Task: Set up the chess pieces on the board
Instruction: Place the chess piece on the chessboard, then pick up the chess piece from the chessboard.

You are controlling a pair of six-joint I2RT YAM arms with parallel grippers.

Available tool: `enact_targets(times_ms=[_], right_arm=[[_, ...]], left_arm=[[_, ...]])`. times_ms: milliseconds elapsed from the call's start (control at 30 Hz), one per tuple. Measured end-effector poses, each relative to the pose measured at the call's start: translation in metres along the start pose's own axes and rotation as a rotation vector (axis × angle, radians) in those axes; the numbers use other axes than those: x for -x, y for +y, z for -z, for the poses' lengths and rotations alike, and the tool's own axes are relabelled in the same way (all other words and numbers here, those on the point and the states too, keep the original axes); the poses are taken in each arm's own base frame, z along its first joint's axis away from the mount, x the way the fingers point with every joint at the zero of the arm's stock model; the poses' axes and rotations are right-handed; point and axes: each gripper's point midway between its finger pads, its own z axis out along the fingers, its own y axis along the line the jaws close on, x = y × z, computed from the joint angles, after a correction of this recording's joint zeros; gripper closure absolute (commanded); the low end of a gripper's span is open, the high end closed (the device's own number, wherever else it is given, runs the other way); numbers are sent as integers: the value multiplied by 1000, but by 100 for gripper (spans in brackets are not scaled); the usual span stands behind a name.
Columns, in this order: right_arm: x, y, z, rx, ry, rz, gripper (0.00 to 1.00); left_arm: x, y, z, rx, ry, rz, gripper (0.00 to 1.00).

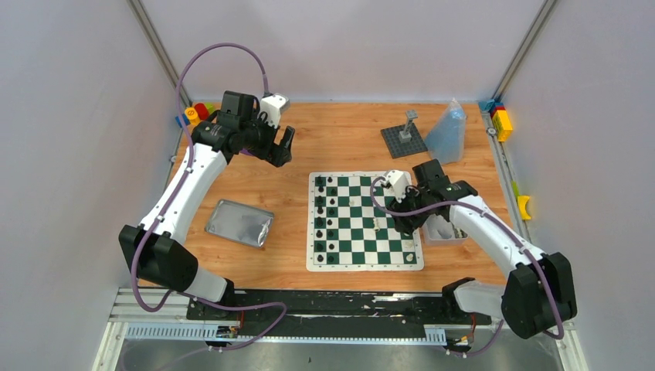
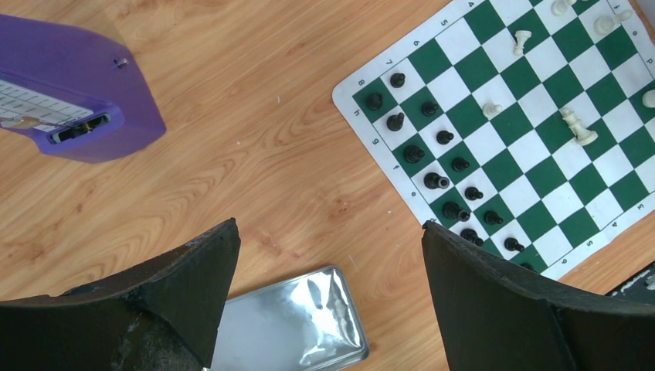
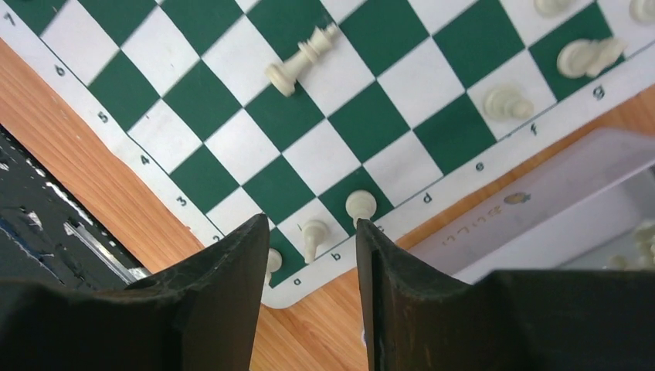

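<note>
The right end effector has its fingers a little apart and holds nothing. Right under the gap, a small white piece stands on the corner of the board. Further out, a fallen white piece lies on its side.

The chess pieces look tiny, light, hard and smooth, so they tip easily. I would pinch one softly round its thin neck.

The left end effector is wide apart and empty, above the table. Its camera and the fixed camera show the black pieces, lined up in two rows far ahead of it.
</note>
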Motion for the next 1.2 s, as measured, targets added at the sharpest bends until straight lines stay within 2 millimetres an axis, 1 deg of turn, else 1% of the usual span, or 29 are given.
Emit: enact_targets(times_ms=[100, 200, 333, 467, 667, 867, 1067, 1133, 1200], right_arm=[[18, 5, -3, 24, -21, 15, 49], [30, 5, -17, 53, -12, -12, 50], [38, 0, -41, 76, 28, -78, 53], [46, -5, -59, 91, 58, -120, 55], [55, -7, -72, 104, 77, -142, 56], [53, -1, -83, 121, 107, -145, 58], [41, 3, -94, 131, 166, -151, 59], [41, 4, -95, 128, 169, -146, 61], [41, 4, -95, 124, 172, -143, 65]], left_arm=[[0, 0, 0, 0, 0, 0, 4], [0, 0, 0, 0, 0, 0, 4], [0, 0, 0, 2, 0, 0, 4], [-3, 1, -2, 5, 5, 0, 4], [-5, 3, -3, 15, 11, 0, 4], [-5, 4, -3, 18, 11, 0, 4], [-5, 4, -3, 21, 13, 0, 4], [-6, 4, -3, 21, 14, 0, 4], [-6, 4, -4, 21, 14, 0, 4]])
